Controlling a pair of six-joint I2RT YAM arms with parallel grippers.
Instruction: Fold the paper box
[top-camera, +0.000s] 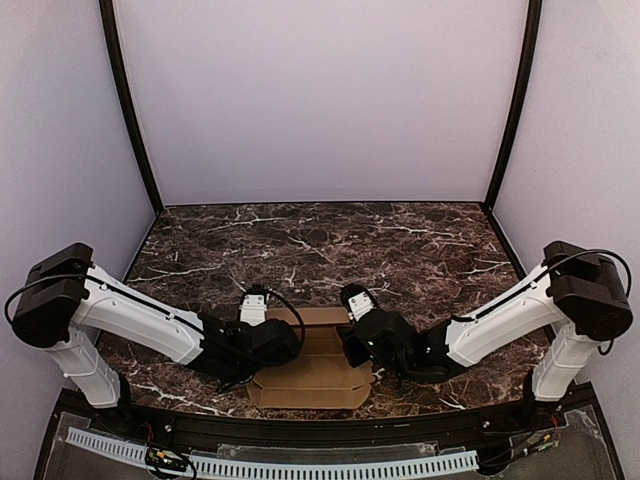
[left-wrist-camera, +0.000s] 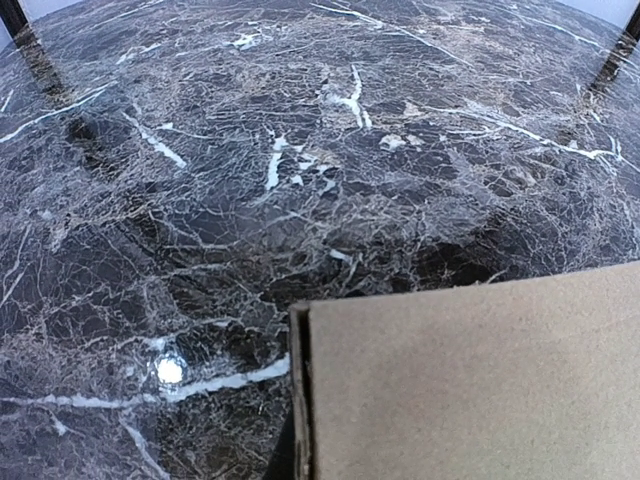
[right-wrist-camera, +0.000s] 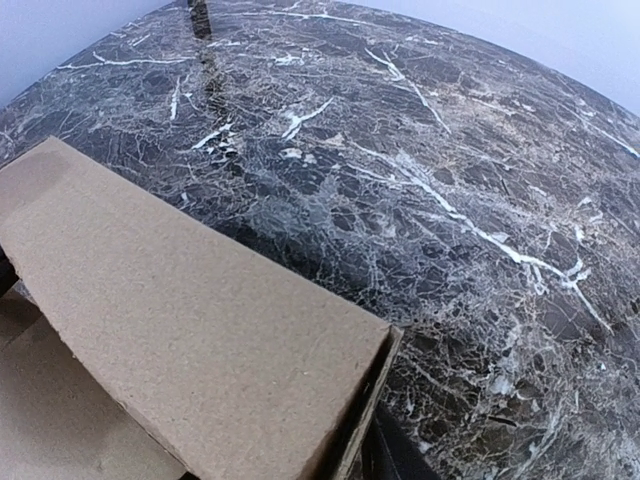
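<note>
Dark marble tabletop (top-camera: 420, 250), brown paper box (top-camera: 318, 378) near front edge

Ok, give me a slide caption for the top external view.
Left arm and right arm meet over the paper box on the marble table.

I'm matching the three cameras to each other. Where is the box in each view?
Top external: box low centre, by the table's near edge.
Left wrist: lower right corner, seen close.
Right wrist: lower left, reaching the left edge.
Shared landmark: the dark marble table with white veins, behind the box in all three.
</note>
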